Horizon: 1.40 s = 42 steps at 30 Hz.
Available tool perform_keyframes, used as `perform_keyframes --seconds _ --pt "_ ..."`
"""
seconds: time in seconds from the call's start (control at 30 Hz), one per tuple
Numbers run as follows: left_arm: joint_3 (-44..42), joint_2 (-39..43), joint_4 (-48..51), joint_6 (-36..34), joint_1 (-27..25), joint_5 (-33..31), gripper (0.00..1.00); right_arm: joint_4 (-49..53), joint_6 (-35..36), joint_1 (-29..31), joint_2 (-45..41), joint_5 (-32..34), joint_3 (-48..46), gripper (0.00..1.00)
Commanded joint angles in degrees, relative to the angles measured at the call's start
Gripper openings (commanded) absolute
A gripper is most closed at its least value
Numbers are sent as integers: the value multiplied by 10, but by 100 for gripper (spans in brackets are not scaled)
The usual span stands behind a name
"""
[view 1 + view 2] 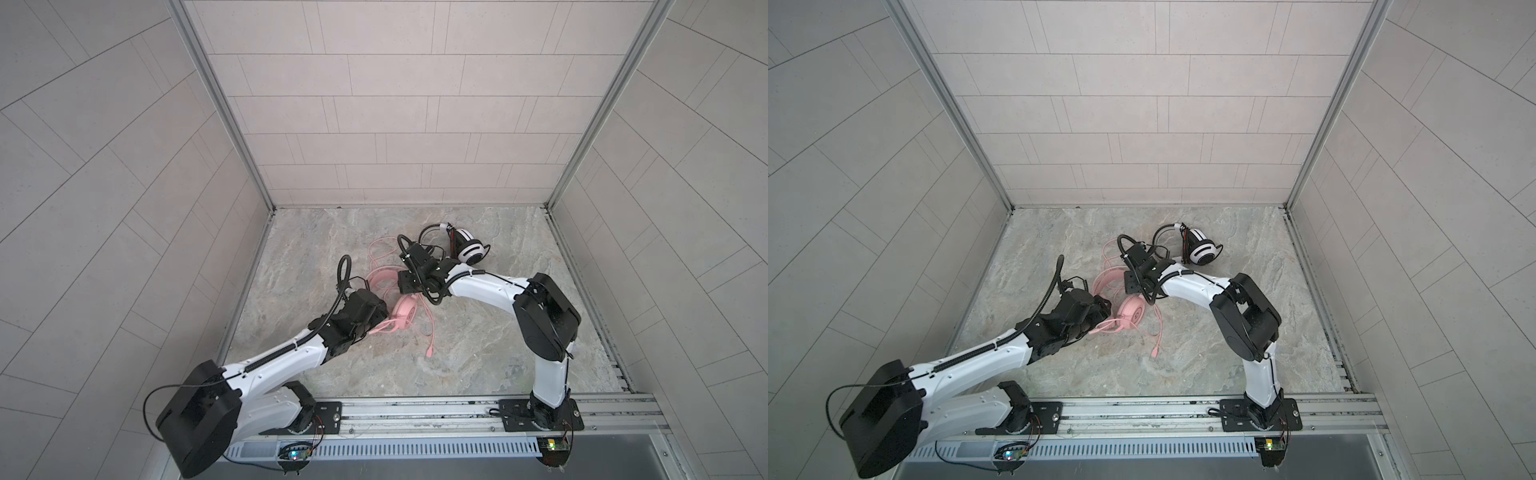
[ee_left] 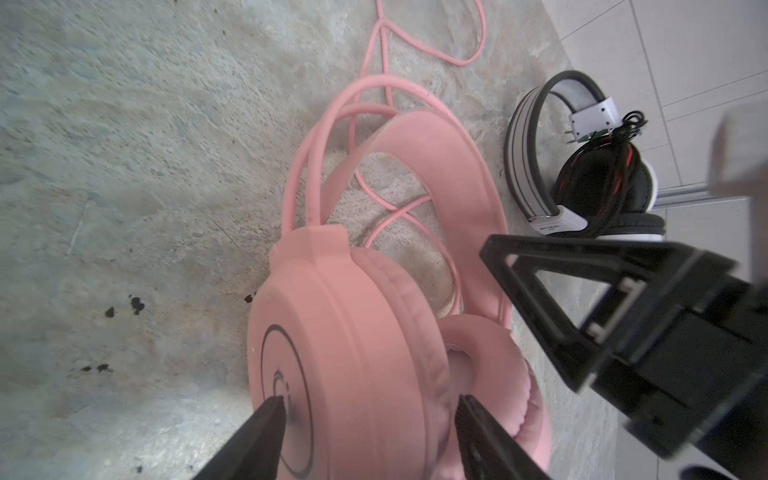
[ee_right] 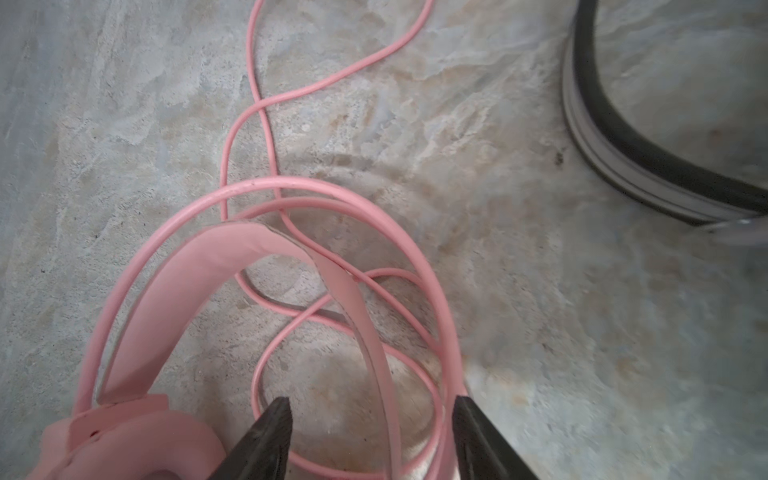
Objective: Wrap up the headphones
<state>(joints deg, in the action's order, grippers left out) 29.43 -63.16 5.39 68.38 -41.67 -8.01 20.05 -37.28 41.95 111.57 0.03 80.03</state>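
Left wrist, pink headphones [image 2: 353,332] between left gripper [image 2: 370,403] fingers

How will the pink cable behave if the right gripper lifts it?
Probably floppy: the pink cable lies in loose crossing loops. It likely snags: loops run under the pink headband, so lifting may drag it. It is thin, so may slip from the right gripper.

Laboratory robot cell: tile-patterned wall panels [image 1: 374,124], aluminium framing [image 1: 224,104], stone-look bench [image 1: 478,353], left arm [image 1: 282,357] and right arm [image 1: 482,291] bolted to a rail [image 1: 415,409]
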Motion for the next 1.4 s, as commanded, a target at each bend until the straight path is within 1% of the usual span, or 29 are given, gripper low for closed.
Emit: perform_keyframes --seconds 0.0,0.13,0.23,0.3,0.4,0.53,0.6,0.7,0.77,0.83,1.0,1.2,1.33,1.37 --pt "-22 38 17 -7 -3 -20 72 53 11 1 26 6 6 62" --pt "-40 74 41 -10 -3 -28 72 67 29 1 30 46 -4 61" --pt "-43 107 78 -33 -3 -50 73 84 47 0 20 68 -3 61" --pt "-48 129 93 -57 -3 -78 74 81 64 1 7 57 3 61" --pt "-48 162 119 -95 0 -112 76 121 90 4 -8 55 44 61" --pt "-31 204 152 -159 2 -126 77 154 100 0 -46 82 62 61" --pt "-25 212 160 -189 4 -131 77 166 108 -5 -56 102 60 61" --pt "-2 201 198 -203 9 -156 77 171 109 -21 -55 98 43 61" --pt "19 190 228 -206 13 -171 77 171 103 -33 -45 66 36 61" --pt "43 152 251 -216 17 -176 77 178 99 -37 -29 39 39 61" --pt "90 96 262 -265 17 -150 77 163 97 -37 9 12 47 61" --pt "121 58 287 -265 18 -155 77 163 92 -40 62 -22 66 61" --pt "116 63 288 -262 23 -150 78 161 90 -44 83 -16 60 61" --pt "113 67 286 -261 27 -142 79 158 90 -45 87 -19 57 59"
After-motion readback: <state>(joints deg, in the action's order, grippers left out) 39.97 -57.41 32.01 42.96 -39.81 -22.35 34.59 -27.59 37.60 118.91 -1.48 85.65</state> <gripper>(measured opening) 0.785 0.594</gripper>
